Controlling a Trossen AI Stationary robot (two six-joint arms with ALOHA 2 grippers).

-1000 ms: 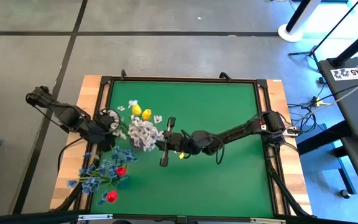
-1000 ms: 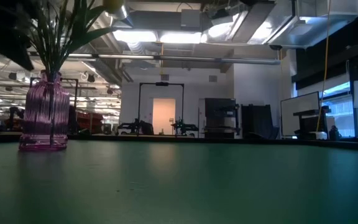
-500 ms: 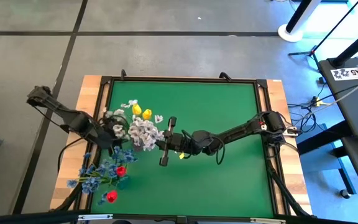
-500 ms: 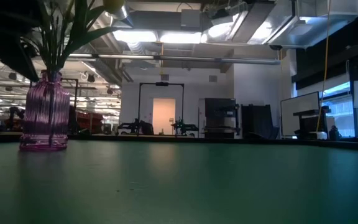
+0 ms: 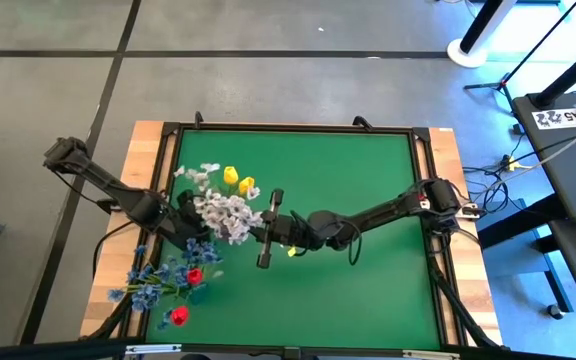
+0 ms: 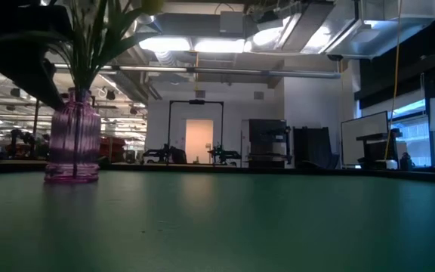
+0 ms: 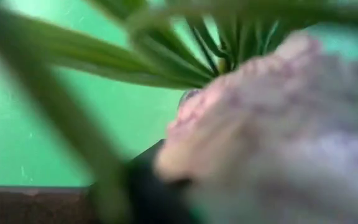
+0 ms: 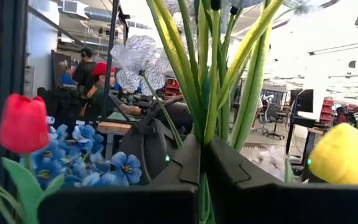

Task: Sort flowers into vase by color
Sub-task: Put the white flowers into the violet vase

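Note:
A pink ribbed glass vase (image 6: 72,143) stands on the green mat and holds green stems. From above, its bunch shows pale lilac blossoms (image 5: 226,210) and two yellow tulips (image 5: 231,176). My right gripper (image 8: 205,163) reaches level from the table's right (image 5: 259,228) and is shut on the stems. My left gripper (image 5: 183,228) sits under the blossoms on the bunch's left, close against the vase. Blue blossoms and red tulips (image 5: 173,278) are at the near left corner. My right gripper pinches a bundle of several green stems (image 8: 204,140) between its two fingers (image 8: 182,165). It comes level from the table's right, lying across the stems. The stems stand upright through the hold, with blossoms and leaves fanning out above it.
The wooden table edge (image 5: 148,140) and the mat's black frame run close by on the left. The right half of the green mat (image 5: 368,270) is bare. Beyond the table is a workshop room where people (image 8: 95,78) stand.
The vase and its bunch have slid a little toward the table's right. My left arm has moved the same way alongside them. My right arm has kept still on the stems.

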